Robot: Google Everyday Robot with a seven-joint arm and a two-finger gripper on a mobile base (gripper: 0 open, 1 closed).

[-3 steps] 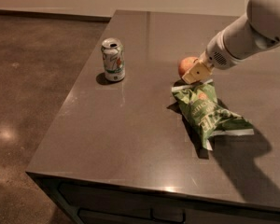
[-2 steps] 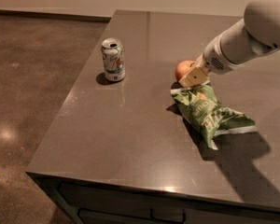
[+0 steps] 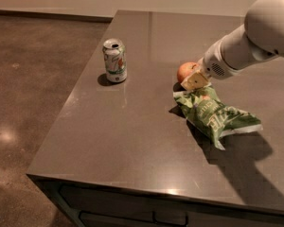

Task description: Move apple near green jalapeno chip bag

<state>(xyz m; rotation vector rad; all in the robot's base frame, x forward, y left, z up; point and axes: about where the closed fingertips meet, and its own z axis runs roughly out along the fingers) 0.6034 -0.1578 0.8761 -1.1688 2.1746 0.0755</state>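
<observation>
The small red-orange apple (image 3: 185,72) sits at the far end of the crumpled green jalapeno chip bag (image 3: 213,115) on the grey table, touching or almost touching the bag's upper edge. My gripper (image 3: 194,80) reaches in from the right on the white arm. Its tan tip is right against the apple's right side and just above the bag's top end. The gripper hides part of the apple.
A white-green soda can (image 3: 115,60) stands upright to the left of the apple, near the table's left edge (image 3: 68,103). The table's front edge (image 3: 146,187) is close to the camera. Brown floor lies to the left.
The apple and the gripper tip have shifted slightly left and down toward the bag's top end. The can has not moved.
</observation>
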